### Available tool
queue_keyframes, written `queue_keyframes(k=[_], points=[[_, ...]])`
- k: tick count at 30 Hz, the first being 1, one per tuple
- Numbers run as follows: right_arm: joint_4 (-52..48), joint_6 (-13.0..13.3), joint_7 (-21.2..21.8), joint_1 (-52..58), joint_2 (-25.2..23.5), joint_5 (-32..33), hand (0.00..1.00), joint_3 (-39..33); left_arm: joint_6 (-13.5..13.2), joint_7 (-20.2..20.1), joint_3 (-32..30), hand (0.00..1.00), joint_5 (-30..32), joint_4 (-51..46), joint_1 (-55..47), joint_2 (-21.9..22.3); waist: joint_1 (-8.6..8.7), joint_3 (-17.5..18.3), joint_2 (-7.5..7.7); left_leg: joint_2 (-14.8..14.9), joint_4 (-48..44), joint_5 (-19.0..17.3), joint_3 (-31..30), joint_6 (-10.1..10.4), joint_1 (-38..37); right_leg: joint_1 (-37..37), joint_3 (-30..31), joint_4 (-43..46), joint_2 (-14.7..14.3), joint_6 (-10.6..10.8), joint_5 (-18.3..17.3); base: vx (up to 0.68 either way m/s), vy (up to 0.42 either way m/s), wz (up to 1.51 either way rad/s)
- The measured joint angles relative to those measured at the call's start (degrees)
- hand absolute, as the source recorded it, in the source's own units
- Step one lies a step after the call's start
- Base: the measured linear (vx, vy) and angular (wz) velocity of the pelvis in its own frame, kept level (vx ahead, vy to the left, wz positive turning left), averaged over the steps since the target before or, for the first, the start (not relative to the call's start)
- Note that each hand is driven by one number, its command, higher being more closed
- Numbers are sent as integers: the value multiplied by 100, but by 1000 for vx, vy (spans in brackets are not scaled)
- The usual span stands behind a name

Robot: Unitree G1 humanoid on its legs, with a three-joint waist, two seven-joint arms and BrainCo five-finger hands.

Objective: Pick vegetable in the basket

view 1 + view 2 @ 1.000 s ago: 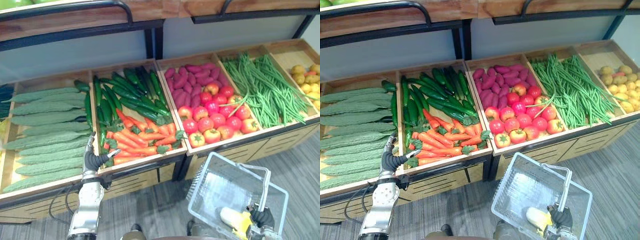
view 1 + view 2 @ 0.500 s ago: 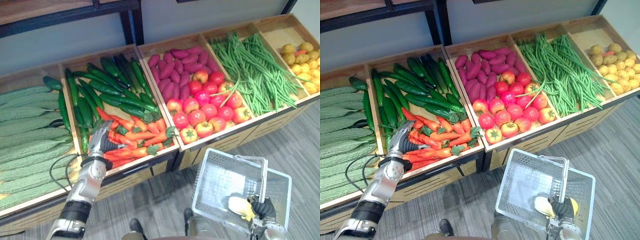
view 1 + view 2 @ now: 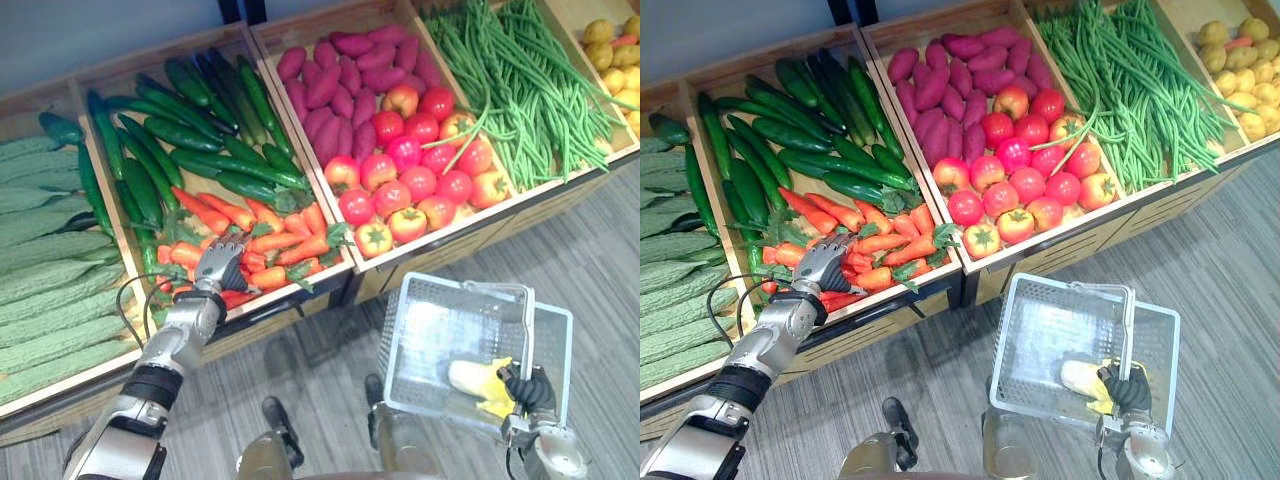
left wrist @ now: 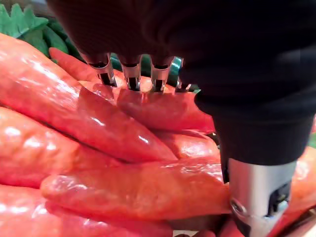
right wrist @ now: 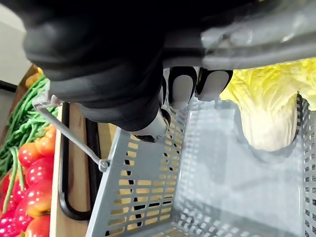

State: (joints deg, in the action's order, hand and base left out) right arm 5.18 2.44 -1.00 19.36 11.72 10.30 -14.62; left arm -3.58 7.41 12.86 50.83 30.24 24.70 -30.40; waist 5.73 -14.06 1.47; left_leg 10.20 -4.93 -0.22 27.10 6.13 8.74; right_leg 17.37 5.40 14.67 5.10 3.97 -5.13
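Here, the left hand (image 3: 222, 265) rests relaxed fingers on glossy orange carrots (image 3: 285, 245) in a wooden crate (image 3: 262, 322); the right hand (image 3: 527, 388) clenches the handle of the grey plastic mesh basket (image 3: 440, 312), pale cabbage (image 3: 468, 376) inside.

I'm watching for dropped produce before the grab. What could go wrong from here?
The left hand lies open over tightly piled carrots; closing could pinch two or nudge one over the bin's front edge. The basket hangs from the right hand over the floor, a cabbage already inside; a loosely held carrot might drop on the way.
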Motion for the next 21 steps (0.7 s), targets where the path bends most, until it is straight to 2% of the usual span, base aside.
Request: queue_keyframes(k=[8,12,18,21], points=[[-87,46,-4,-14,-3,37,100,-4,20,-98,-91,100,-7,65,2,-19,15,-70,-15,-1,11,0,35,0,-22,-5,38,-25,6,10,21,0,-1,0],[-257,72,-6,17,-5,38,100,-10,118,-97,-236,100,-82,-171,-128,-21,26,-94,-19,-2,29,1,42,0,-61,-65,46,-92,16,22,66,3,-1,-1],[-395,112,-7,26,-43,35,100,-14,336,70,-542,100,-142,-825,-463,-22,29,-202,-35,-16,72,4,19,-3,-166,-183,23,-133,10,22,65,3,-3,1],[-393,113,-6,32,-206,34,100,-26,479,324,-970,100,-180,-1394,-618,-23,16,-204,-38,-19,94,8,8,-7,-238,-259,6,-152,-2,22,65,8,-6,3]])
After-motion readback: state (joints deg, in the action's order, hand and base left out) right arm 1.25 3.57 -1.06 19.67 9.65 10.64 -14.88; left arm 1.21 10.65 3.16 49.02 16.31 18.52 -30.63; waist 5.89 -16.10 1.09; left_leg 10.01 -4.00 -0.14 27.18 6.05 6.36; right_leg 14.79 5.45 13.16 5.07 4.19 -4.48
